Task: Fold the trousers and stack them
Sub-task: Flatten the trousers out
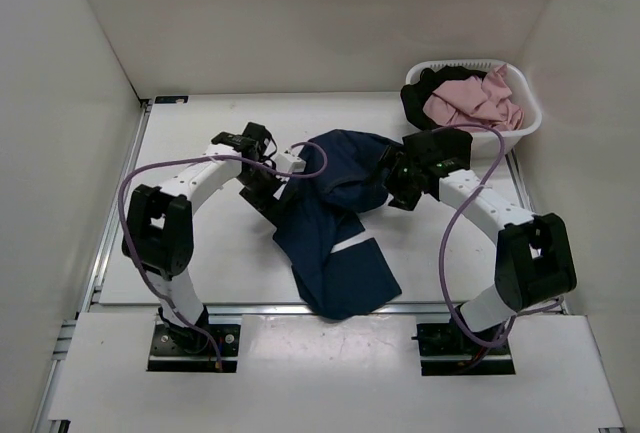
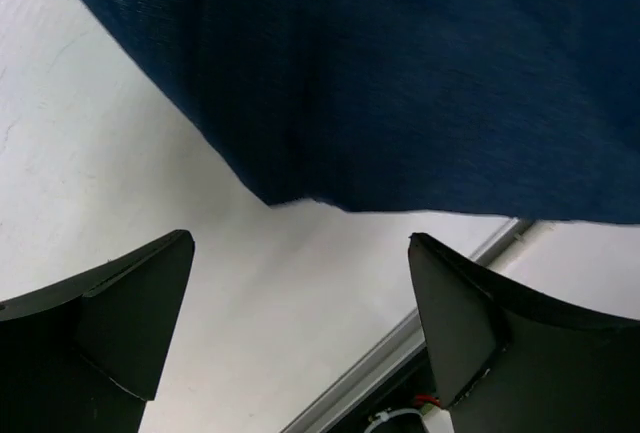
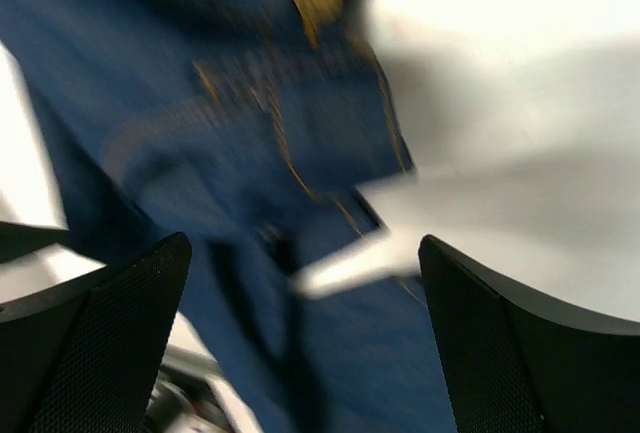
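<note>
left claw (image 2: 300,240), apart and empty, had the trousers (image 1: 335,243) at its 12 o'clock; your right claw (image 3: 302,243), apart too, hung over them. they lay crumpled on the table (image 1: 230,253), long axis 12-to-6, right arm nearer.

trousers (image 3: 180,83) blurred, cropped by frame edges

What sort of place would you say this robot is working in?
Probably a lab test cell: plain white panels box in the white table, the left arm and right arm are bolted at its near edge, and a laundry basket sits in the far right corner.
</note>
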Robot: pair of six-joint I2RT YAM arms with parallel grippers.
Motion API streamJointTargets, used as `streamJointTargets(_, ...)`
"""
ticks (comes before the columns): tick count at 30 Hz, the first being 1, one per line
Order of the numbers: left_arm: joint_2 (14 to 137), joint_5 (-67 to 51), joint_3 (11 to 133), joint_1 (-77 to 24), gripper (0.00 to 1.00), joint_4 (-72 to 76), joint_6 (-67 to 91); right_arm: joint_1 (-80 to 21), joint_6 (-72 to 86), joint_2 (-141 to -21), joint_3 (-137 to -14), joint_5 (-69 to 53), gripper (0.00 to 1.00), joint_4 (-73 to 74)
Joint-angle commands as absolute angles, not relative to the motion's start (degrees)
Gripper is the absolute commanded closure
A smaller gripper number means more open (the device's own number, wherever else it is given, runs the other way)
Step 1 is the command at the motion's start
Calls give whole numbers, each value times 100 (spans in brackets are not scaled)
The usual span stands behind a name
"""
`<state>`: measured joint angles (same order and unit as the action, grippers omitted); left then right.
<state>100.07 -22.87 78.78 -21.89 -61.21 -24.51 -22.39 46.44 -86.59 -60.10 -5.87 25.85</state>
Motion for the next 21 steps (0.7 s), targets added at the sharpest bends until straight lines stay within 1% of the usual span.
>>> streamJointTargets(1, 9966, -1986, 7778, -2224, 0, -5362, -2188, -2083, 5632, -8884, -5994, -686, 1, 1312)
streamJointTargets(5, 10230, -2118, 7664, -2276, 0, -5177, -2118, -2030, 6667, -9412, -6047, -686, 1, 1072)
streamJointTargets(6, 10326, -2249, 7612, -2276, 3, -5107, -2118, -2030, 6845, -9665, -6099, -773, 1, 1011)
streamJointTargets(9, 10449, -2582, 7611, -2276, 19, -5106, -2065, -2083, 7441, -10044, -6100, -1010, 1, 1011)
streamJointTargets(10, 10450, -2680, 7681, -2276, 28, -5106, -2065, -2083, 7549, -10107, -6047, -1011, 1, 1011)
streamJointTargets(12, 10512, -2873, 7752, -2276, 39, -5106, -2065, -2145, 7716, -10168, -5986, -1072, 6, 1168)
streamJointTargets(13, 10573, -3065, 7891, -2276, 46, -5106, -2065, -2145, 7778, -10169, -5985, -968, 10, 1239)
streamJointTargets(14, 10669, -3154, 7945, -2276, 65, -5176, -2065, -2145, 7778, -10169, -5933, -967, 15, 1291)
streamJointTargets(15, 10731, -3225, 7998, -2276, 78, -5177, -2065, -2145, 7778, -10169, -5933, -888, 36, 1292)
streamJointTargets(16, 10845, -3278, 8050, -2276, 86, -5238, -2065, -2145, 7778, -10169, -5933, -888, 50, 1344)
streamJointTargets(17, 10846, -3339, 8155, -2276, 86, -5238, -2065, -2145, 7778, -10169, -5933, -888, 64, 1345)
streamJointTargets(18, 10915, -3340, 8208, -2215, 86, -5290, -2065, -2092, 7778, -10230, -5933, -888, 87, 1345)
streamJointTargets(19, 10916, -3235, 8270, -2215, 86, -5291, -2013, -2092, 7657, -10230, -6020, -888, 96, 1345)
streamJointTargets(20, 10916, -3130, 8445, -2119, 86, -5352, -2013, -2092, 7551, -10230, -6108, -888, 100, 1423)
streamJointTargets(21, 10916, -2937, 8551, -2031, 86, -5405, -2013, -2040, 7419, -10178, -6204, -888, 100, 1493)
